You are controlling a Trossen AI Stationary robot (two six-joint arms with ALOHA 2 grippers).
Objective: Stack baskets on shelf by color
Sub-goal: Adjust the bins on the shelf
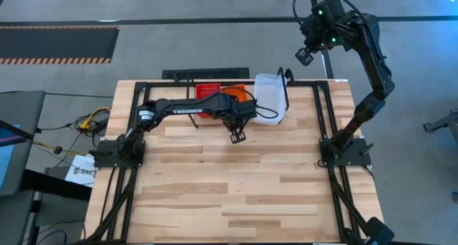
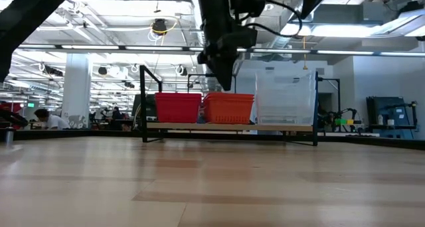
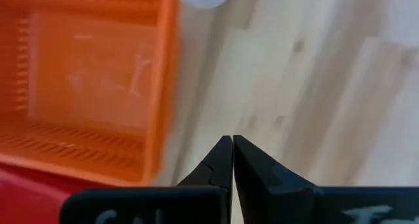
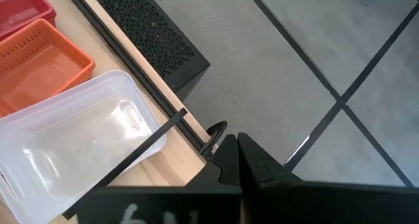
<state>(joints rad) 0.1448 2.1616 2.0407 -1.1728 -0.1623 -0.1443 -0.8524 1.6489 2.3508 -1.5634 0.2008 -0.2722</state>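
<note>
The red mesh plastic basket (image 2: 177, 108), orange mesh plastic basket (image 2: 228, 108) and clear plastic basket (image 2: 284, 97) sit side by side on the black rod shelf (image 2: 149, 101). Sorting looks finished; the left gripper (image 1: 237, 136), clenched and empty, probably needs only to retreat. The right gripper (image 1: 305, 56) waits clenched, off the surface.

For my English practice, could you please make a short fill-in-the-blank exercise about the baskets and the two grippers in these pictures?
1. On the shelf, the orange basket stands between the red basket and the ____ one.
2. The left gripper hangs above the table with its fingers ____.
3. The right gripper is beyond the table's edge, over the ____.

Missing words: clear; shut; floor
</note>
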